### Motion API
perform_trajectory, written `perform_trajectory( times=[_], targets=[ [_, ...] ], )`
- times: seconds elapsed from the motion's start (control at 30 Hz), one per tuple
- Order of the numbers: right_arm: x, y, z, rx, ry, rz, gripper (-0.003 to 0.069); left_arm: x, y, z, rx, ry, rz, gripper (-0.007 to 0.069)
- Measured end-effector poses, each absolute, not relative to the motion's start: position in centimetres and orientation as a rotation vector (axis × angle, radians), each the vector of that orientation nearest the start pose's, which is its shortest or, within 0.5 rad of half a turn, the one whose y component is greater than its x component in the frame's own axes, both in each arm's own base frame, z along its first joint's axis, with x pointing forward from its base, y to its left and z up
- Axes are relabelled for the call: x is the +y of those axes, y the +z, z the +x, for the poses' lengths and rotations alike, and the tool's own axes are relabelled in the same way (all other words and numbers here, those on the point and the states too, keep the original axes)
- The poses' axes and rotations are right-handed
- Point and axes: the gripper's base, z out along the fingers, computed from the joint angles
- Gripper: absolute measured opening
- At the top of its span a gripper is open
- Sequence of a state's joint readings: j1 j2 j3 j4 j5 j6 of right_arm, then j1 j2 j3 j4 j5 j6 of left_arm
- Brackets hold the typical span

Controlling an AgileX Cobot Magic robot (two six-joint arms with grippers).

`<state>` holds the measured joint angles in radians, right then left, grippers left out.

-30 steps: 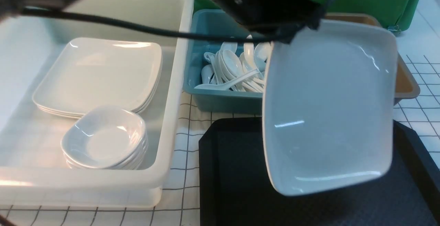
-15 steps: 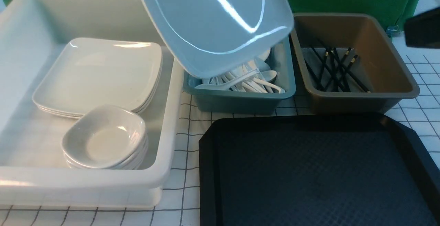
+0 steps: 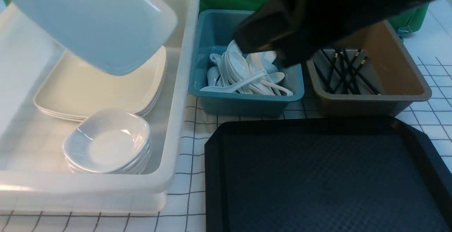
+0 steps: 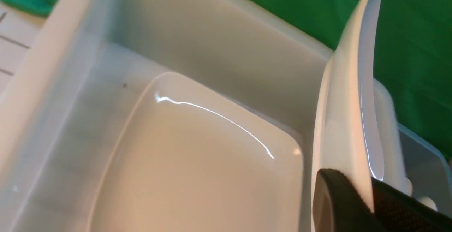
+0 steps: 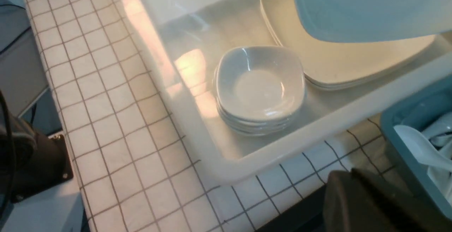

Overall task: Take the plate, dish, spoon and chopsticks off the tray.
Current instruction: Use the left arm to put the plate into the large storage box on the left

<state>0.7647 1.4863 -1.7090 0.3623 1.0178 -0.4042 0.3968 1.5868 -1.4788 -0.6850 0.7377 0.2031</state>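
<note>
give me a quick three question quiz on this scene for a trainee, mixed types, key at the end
1. True or false: the left gripper holds a plate.
2. Multiple choice: what lies in the brown tub? A) bowls B) chopsticks C) spoons
3. Fill in the blank: the white tub holds stacked plates and a stack of small ____.

Key: 1 true; 2 B; 3 dishes

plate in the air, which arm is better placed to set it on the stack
Probably the left. Its fingers already grip the plate, which hangs over the stacked plates in the white tub. The right arm's fingers are shut, hold nothing, and hover near the spoon tub.
</note>
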Motion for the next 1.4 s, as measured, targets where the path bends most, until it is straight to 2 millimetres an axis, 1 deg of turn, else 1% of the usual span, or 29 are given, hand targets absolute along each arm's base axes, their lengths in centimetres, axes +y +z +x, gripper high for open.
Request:
perform_trajectory(
  times=[0.07, 0.17, 0.23, 0.27, 0.4, 0.43, 0.47, 0.53, 0.63, 0.77, 0.9, 0.93, 0.97, 1.03, 1.07, 1.2, 1.23, 1.27, 1.3, 1.4],
  targets=[
    [24.2, 45.0, 21.1, 1.942, 0.645, -1.204, 0.0006, 10.7, 36.1, 34.8, 2.085, -0.441, -0.588, 0.0027],
    [25.4, 44.8, 22.3, 1.95, 0.646, -1.182, 0.0006, 11.5, 32.7, 34.8, 2.031, -0.412, -0.711, 0.0028],
    [25.8, 44.7, 22.7, 1.954, 0.642, -1.179, 0.0006, 11.6, 31.7, 34.7, 2.01, -0.411, -0.759, 0.0028],
    [26.3, 44.5, 23.3, 1.959, 0.64, -1.172, 0.0006, 11.9, 30.3, 34.9, 1.998, -0.412, -0.813, 0.0028],
    [26.8, 44.3, 23.7, 1.968, 0.645, -1.164, 0.0006, 12.2, 28.2, 35.6, 2.031, -0.419, -0.851, 0.0029],
    [26.8, 44.3, 23.7, 1.967, 0.645, -1.164, 0.0006, 12.3, 28.0, 35.7, 2.037, -0.421, -0.852, 0.0029],
    [26.8, 44.3, 23.8, 1.968, 0.643, -1.162, 0.0006, 12.3, 26.9, 36.0, 2.066, -0.437, -0.868, 0.0029],
    [26.8, 44.3, 23.8, 1.967, 0.644, -1.16, 0.0006, 12.3, 25.9, 36.3, 2.093, -0.453, -0.882, 0.0029],
    [26.8, 44.3, 23.8, 1.966, 0.644, -1.16, 0.0005, 12.3, 24.9, 36.6, 2.122, -0.468, -0.891, 0.0029],
    [26.8, 44.3, 23.8, 1.967, 0.645, -1.157, 0.0005, 12.3, 24.0, 36.8, 2.156, -0.47, -0.879, 0.0031],
    [26.8, 44.3, 23.8, 1.968, 0.646, -1.155, 0.0005, 12.4, 23.3, 36.9, 2.189, -0.468, -0.867, 0.0055],
    [26.8, 44.3, 23.8, 1.971, 0.648, -1.153, 0.0005, 12.4, 23.0, 36.9, 2.207, -0.46, -0.853, 0.0071],
    [26.8, 44.3, 23.8, 1.976, 0.65, -1.15, 0.0005, 12.3, 22.7, 36.9, 2.236, -0.445, -0.827, 0.0113],
    [26.8, 44.3, 23.8, 1.982, 0.654, -1.144, 0.0005, 12.4, 22.6, 36.8, 2.254, -0.432, -0.809, 0.0151],
    [26.8, 44.3, 23.7, 1.99, 0.657, -1.14, 0.0005, 12.4, 22.5, 36.8, 2.272, -0.408, -0.785, 0.0203],
    [26.8, 44.2, 23.7, 1.999, 0.657, -1.144, 0.0005, 12.6, 22.3, 36.5, 2.315, -0.35, -0.73, 0.036],
    [26.8, 44.2, 23.7, 2.0, 0.656, -1.146, 0.0005, 12.6, 22.3, 36.5, 2.32, -0.343, -0.725, 0.0377],
    [26.7, 44.1, 23.6, 2.009, 0.656, -1.152, 0.0005, 12.6, 22.5, 36.5, 2.325, -0.329, -0.715, 0.0441],
    [26.7, 44.1, 23.6, 2.014, 0.655, -1.157, 0.0005, 12.7, 22.7, 36.5, 2.329, -0.323, -0.703, 0.0471],
    [26.7, 44.0, 23.5, 2.032, 0.656, -1.164, 0.0005, 12.8, 23.5, 36.8, 2.338, -0.296, -0.653, 0.0521]
  ],
)
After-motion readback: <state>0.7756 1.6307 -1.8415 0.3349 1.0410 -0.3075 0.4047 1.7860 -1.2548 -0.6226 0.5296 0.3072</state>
